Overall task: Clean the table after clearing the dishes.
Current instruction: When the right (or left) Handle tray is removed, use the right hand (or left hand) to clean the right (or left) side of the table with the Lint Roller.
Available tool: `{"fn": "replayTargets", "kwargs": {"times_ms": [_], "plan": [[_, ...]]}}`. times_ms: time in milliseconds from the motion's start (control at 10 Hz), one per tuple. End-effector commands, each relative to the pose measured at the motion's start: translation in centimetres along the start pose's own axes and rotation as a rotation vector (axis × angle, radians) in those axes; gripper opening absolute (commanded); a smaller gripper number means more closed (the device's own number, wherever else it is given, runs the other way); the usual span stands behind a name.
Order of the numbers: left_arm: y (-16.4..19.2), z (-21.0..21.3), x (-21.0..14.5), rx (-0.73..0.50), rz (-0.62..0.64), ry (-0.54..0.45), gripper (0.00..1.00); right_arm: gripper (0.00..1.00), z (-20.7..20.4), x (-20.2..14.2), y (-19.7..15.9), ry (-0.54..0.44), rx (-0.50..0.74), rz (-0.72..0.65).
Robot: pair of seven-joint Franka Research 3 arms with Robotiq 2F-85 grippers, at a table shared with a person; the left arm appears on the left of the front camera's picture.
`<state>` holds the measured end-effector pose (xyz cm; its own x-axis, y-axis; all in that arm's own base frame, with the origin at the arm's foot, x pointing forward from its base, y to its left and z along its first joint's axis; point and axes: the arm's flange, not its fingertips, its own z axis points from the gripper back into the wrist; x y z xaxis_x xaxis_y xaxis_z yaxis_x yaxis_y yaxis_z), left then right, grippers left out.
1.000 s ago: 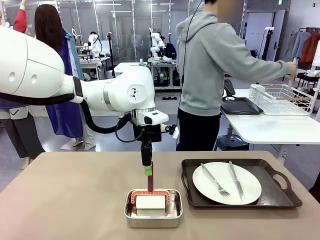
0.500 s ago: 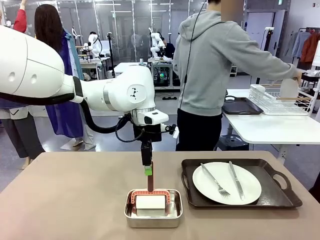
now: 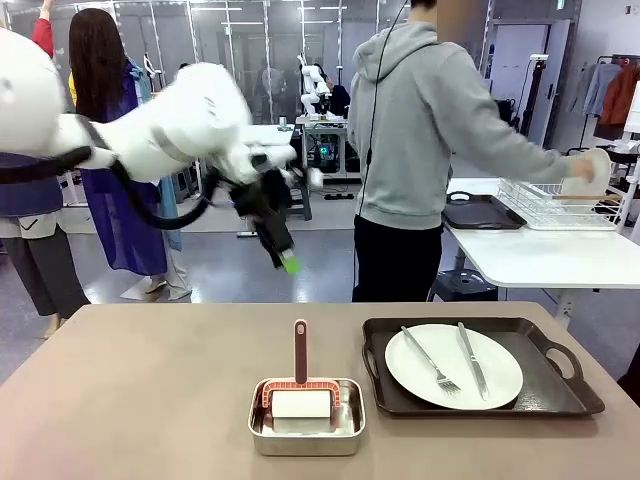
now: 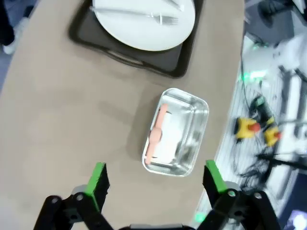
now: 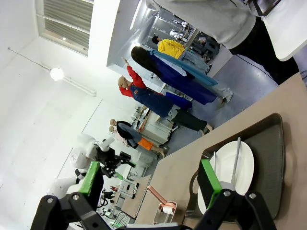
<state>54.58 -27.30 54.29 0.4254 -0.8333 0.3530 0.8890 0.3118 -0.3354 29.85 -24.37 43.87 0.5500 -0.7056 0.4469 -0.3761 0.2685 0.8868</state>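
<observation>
On the brown table (image 3: 150,400) a dark tray (image 3: 560,390) carries a white plate (image 3: 455,366) with a fork (image 3: 430,360) and a knife (image 3: 472,360). My left gripper (image 3: 289,262) hangs blurred in the air above the table's far edge, open and holding nothing. Its wrist view looks down past the open left gripper (image 4: 156,176) at the plate (image 4: 144,24) on the tray (image 4: 139,64). The right gripper (image 5: 149,179) is open and empty, high off the table, with the plate (image 5: 235,167) and tray (image 5: 271,153) beyond it.
A steel pan (image 3: 306,422) near the table's front holds a roller (image 3: 301,403) with its red handle (image 3: 300,350) upright; the pan (image 4: 184,139) is below my left fingers. A person across the table holds a white plate (image 3: 592,170) at the wire rack (image 3: 560,200).
My left gripper has swung up and to the left, away from the roller's handle, which still stands upright. The person's hand has brought a plate down to the rack.
</observation>
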Motion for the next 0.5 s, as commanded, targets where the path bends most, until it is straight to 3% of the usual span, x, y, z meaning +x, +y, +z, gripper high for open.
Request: {"fn": "replayTargets", "kwargs": {"times_ms": [0, 200, 400], "plan": [[1.7, 3.9, -8.3, -0.131, 0.224, -0.222, 1.00, 1.00, 0.0, -0.1, 0.3, -0.005, 0.004, 0.005], [3.4, 9.0, -18.7, -0.204, 0.378, -0.504, 1.00, 1.00, 0.0, -0.1, 0.3, -0.005, 0.004, 0.005], [7.0, 12.1, -27.5, -0.368, 0.580, -0.660, 1.00, 1.00, 0.0, -0.1, 0.3, -0.005, 0.004, 0.005]]}}
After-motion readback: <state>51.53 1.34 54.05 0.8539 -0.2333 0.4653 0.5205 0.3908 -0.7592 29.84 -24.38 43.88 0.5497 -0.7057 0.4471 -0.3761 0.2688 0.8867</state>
